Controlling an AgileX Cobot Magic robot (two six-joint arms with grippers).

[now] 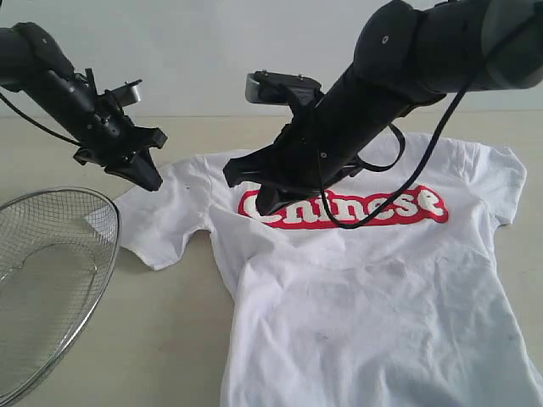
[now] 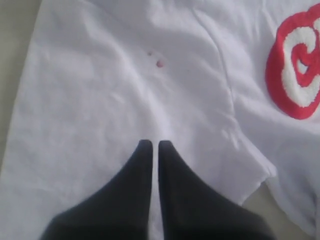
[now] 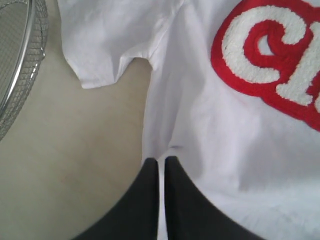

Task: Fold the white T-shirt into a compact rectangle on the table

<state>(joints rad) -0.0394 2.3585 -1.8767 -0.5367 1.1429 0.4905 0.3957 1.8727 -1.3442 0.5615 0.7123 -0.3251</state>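
Note:
The white T-shirt [image 1: 365, 288] lies spread face up on the table [image 1: 161, 339], its red chest banner [image 1: 399, 208] showing. My left gripper [image 1: 151, 180] hangs above the shirt's left sleeve [image 1: 161, 225]. Its fingers are shut with nothing between them, over plain white cloth [image 2: 100, 90]. My right gripper [image 1: 265, 203] reaches across the middle to the banner's left end. It is shut too [image 3: 161, 160], its tips at the shirt's side edge [image 3: 150, 130] below the armpit. A small pucker of cloth sits at the tips; no grip on it shows.
A round wire-mesh basket [image 1: 51, 271] stands at the front left, close to the sleeve. Bare table [image 3: 75, 165] lies between the basket and the shirt's side. The right arm's black cable [image 1: 373, 199] hangs over the banner. A small pink spot [image 2: 160, 64] marks the cloth.

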